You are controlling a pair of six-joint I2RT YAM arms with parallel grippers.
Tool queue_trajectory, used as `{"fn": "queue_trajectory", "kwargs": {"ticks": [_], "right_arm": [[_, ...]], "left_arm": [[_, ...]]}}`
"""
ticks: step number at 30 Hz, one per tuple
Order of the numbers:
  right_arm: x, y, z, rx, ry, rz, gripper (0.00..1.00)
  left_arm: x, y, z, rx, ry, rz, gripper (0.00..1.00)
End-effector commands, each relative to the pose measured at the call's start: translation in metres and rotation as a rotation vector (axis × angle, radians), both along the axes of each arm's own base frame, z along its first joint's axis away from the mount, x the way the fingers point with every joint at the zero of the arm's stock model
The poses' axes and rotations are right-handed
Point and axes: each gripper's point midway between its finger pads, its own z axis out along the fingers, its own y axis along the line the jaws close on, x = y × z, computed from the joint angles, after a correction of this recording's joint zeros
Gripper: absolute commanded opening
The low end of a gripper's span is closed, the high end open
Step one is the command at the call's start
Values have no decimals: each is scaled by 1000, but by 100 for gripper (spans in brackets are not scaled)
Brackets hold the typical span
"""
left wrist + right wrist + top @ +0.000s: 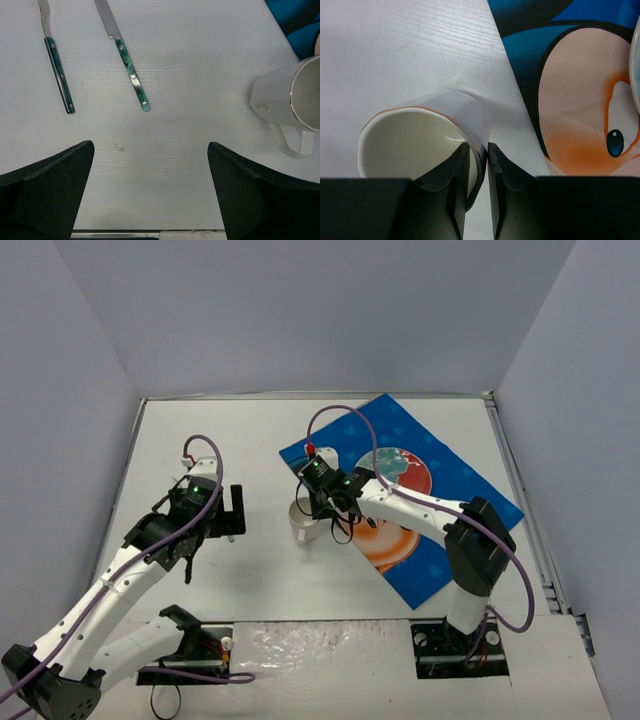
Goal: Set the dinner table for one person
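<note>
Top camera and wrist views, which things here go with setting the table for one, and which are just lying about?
Part of the job: table, placemat, plate, mug, knife, likely fork (head out of frame).

Just there: purple cables, lavender walls.
</note>
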Motion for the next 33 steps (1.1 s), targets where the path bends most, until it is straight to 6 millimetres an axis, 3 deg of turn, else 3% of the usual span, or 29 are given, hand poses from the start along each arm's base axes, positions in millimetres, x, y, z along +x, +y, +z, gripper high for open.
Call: {"fn": "queue_trajectory", "kwargs": {"ticks": [1,6,7,11,13,17,18,22,24,25,28,33], "right_arm": [[6,8,19,48,-49,-48,5],[8,5,52,102,-115,-75,0],[7,2,76,140,-152,-79,0],[10,-26,121,137,-228,-108,0],[12,-47,128,111,-235,-133,0],[20,-121,133,53,-246,-244,0],[17,-127,133,44,-253,-235,0],[22,-202,130,-26,-254,-334,0],[20,-214,131,-24,-252,-332,0],[21,-242,131,-43,-251,-382,0],[23,-283,125,-55,-224,-462,0],[22,-337,95,-58,-132,-541,0]], "left_arm": [[9,-3,13,-8,-41,-25,95],[10,-3,16,-8,-54,-38,95],[11,-3,15,-3,-54,-43,95],[11,-4,15,4,-55,-61,95],[12,-5,14,2,-56,-68,95],[15,-9,15,-9,-67,-88,95],[16,-9,15,-11,-69,-88,95],[18,-13,10,-16,-62,-106,95],[17,-15,10,-21,-59,-114,95],[17,-16,11,-25,-62,-119,95],[17,-18,11,-36,-64,-127,95],[13,-22,11,-49,-50,-147,95]]}}
